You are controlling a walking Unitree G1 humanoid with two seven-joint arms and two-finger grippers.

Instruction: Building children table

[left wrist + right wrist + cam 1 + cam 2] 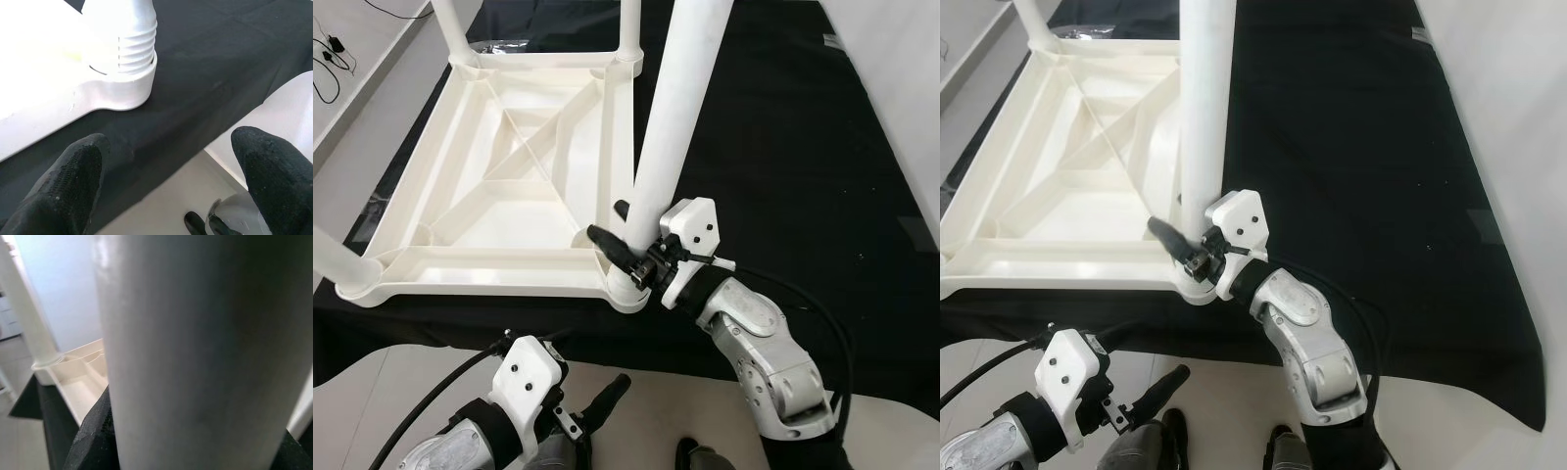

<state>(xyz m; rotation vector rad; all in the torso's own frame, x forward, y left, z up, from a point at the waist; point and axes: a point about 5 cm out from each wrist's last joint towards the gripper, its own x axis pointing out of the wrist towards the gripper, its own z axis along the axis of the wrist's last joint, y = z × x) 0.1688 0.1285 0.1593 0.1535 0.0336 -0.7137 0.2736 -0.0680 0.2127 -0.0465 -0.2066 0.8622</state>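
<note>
A white plastic children's table point(489, 275) lies upside down on a black cloth, ribbed underside up. A long white leg point(680, 98) stands tilted in the near right corner socket point(628, 291). My right gripper point(607, 220) is shut on this leg just above the socket, and the leg point(195, 347) sits close before the right wrist camera. In the left wrist view the leg's threaded end point(132, 49) shows above the socket. My left gripper point(171, 147) hangs open and holds nothing, low in front of the table's near edge.
Three more legs stand in the other corners: far left point(450, 24), far right point(628, 24), near left point(333, 255). The black cloth point(783, 147) stretches far to the right. Black cables point(333, 49) lie on the floor at far left. My feet point(1175, 426) are below.
</note>
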